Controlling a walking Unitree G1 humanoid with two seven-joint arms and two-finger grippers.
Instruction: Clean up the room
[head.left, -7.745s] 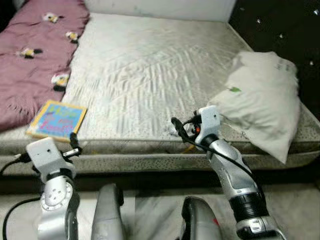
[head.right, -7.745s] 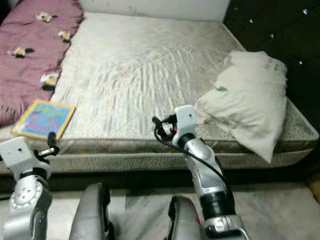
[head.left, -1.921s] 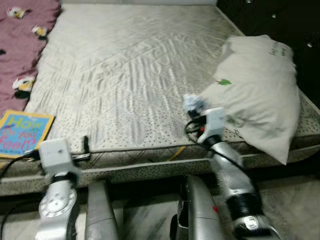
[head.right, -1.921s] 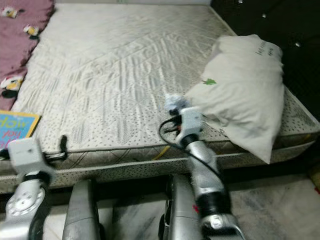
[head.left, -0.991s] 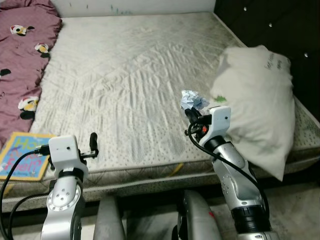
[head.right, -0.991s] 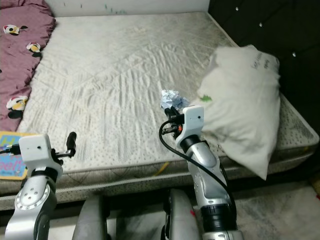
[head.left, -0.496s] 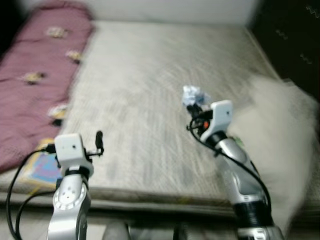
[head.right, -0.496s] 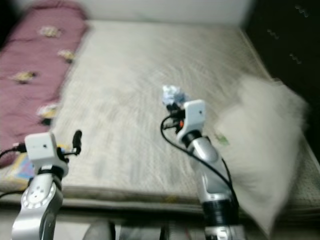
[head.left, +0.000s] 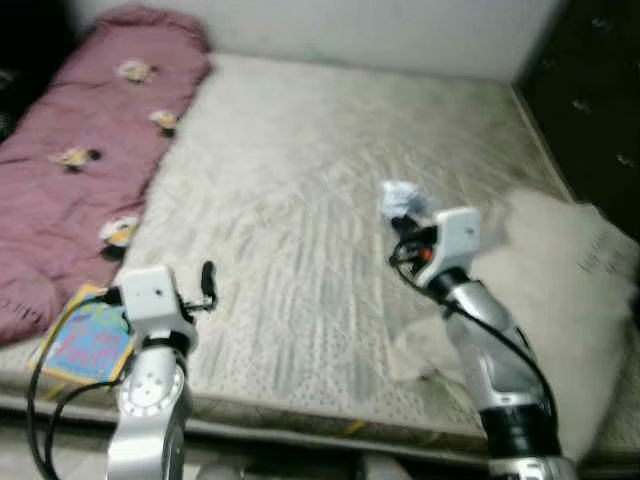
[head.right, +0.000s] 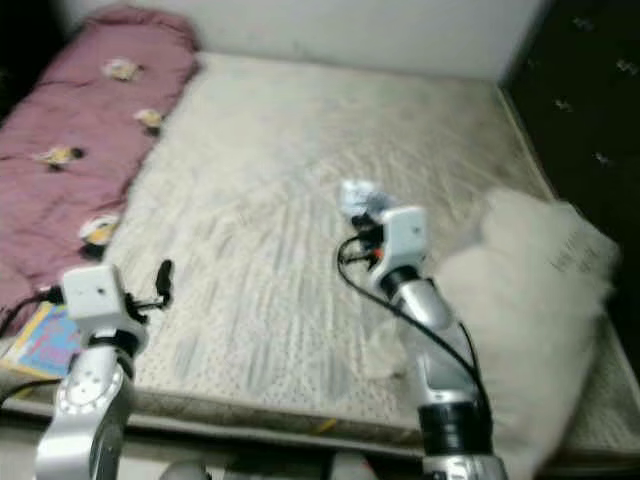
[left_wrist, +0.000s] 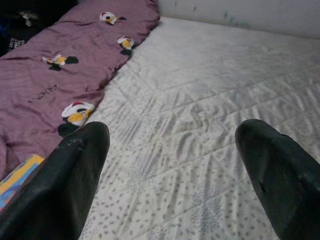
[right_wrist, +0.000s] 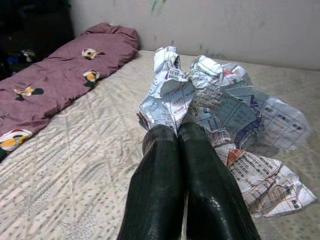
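A crumpled ball of printed paper (right_wrist: 220, 115) is pinched in my right gripper (right_wrist: 177, 135), whose fingers are shut on it. In the head views the crumpled paper (head.left: 403, 202) is held up above the middle of the grey mattress (head.left: 300, 200), at the tip of my raised right arm. My left gripper (left_wrist: 170, 150) is open, its fingers (left_wrist: 75, 175) wide apart with nothing between them. It hovers over the mattress near the front left edge (head.left: 207, 275).
A purple quilt with duck prints (head.left: 90, 150) lies along the bed's left side. A colourful children's book (head.left: 85, 335) sits at the front left corner. A white pillow (head.left: 570, 300) rests at the right edge beside a dark headboard (head.left: 600, 80).
The camera has swung and risen, so the bed has shifted in view. My right gripper has lifted the crumpled paper off the mattress and keeps it raised. The left gripper stays open.
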